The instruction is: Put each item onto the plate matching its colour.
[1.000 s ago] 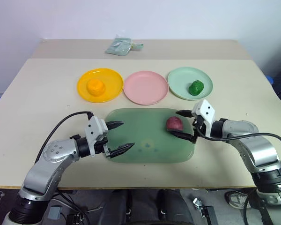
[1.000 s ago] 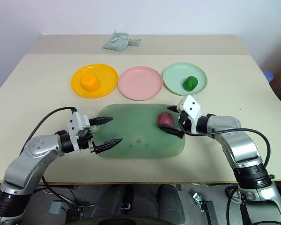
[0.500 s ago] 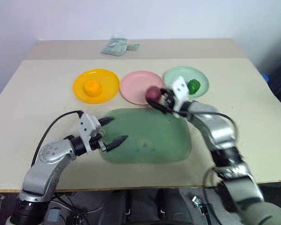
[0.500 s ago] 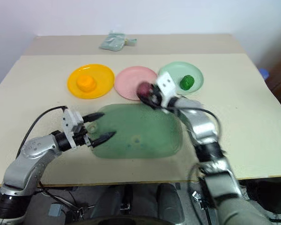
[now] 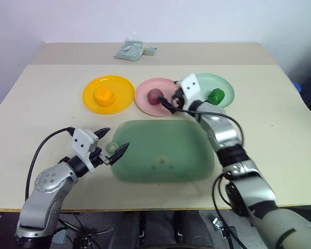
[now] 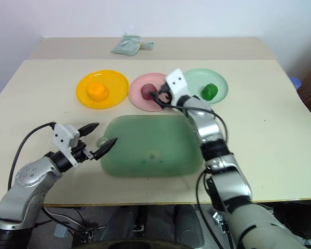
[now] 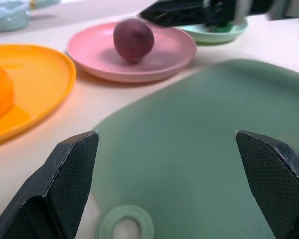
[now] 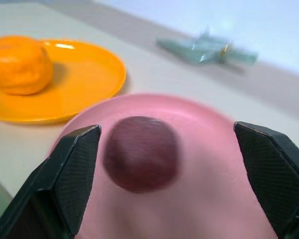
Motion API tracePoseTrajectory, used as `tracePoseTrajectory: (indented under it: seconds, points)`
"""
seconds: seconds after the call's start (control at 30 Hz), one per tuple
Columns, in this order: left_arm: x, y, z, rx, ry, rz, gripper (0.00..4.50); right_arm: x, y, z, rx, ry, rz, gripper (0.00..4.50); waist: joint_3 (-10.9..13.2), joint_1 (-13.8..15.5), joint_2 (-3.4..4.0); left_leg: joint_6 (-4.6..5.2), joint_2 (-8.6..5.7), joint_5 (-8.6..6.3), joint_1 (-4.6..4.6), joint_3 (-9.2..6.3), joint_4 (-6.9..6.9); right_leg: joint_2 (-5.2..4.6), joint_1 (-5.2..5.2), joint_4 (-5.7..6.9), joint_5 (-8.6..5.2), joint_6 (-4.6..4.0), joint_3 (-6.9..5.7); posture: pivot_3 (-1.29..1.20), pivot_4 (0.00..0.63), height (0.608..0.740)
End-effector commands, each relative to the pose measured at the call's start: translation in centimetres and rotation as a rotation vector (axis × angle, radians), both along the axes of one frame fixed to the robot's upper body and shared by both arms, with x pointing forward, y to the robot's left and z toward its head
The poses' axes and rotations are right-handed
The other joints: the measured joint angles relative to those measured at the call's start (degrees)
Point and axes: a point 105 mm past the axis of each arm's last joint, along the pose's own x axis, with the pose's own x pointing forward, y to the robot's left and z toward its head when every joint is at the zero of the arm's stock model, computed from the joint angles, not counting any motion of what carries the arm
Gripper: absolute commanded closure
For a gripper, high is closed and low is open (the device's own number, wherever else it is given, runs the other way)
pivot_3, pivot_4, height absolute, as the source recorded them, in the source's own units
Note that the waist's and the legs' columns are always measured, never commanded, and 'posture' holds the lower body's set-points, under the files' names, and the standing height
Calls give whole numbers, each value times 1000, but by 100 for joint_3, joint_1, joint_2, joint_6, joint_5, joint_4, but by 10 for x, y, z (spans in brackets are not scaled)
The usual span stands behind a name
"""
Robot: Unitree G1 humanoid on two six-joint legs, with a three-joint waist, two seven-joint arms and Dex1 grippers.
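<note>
The maroon item [image 5: 155,96] lies on the pink plate [image 5: 143,102]. My right gripper [image 5: 168,98] is open at the plate's right side, its fingers [image 8: 74,169] on either side of the ball and clear of it. On the yellow-orange plate [image 5: 122,89] sits the orange item [image 5: 104,96]. The dark green item [image 5: 216,96] rests on the mint plate [image 5: 201,83]. My left gripper [image 5: 117,138] is open and holds nothing, just off the left end of the large green tray [image 5: 166,150].
A pale green packet [image 5: 135,50] lies at the back of the table. The tray fills the near middle, with a small ring [image 7: 125,231] at its left end. Bare tabletop stretches to the left and right of the plates.
My right gripper lifted the maroon item off the tray, carried it back and left to the pink plate, and opened off it. My left gripper drew back to the left, off the tray.
</note>
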Motion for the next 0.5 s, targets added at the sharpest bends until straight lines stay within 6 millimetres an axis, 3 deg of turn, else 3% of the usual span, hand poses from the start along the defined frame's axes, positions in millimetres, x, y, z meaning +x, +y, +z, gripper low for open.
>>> tracePoseTrajectory:
  seconds: [0.03, 0.27, 0.5]
  points:
    - [5, 26, 11, 37, -68, 103, 0, -27, -31, 17, 12, -39, 81, 74, 0, -19, 0, 1, 0, 0, 1, 1, 0, 0, 0, 0, 0, 0, 0, 0, 150, 740]
    - [-4, 83, 1, 116, -16, 210, 0, -92, -114, -11, -43, 187, 89, 74, 1, -23, 2, 6, 9, -4, 5, 11, -1, -2, -2, -9, -1, -1, 2, 0, 150, 740]
    - [-15, 98, -8, 127, 13, 253, 0, -107, -150, -30, -62, 277, -31, 74, -1, -6, -1, 16, 10, -11, 12, 13, 3, -20, 4, -11, -1, -1, 12, 0, 150, 740]
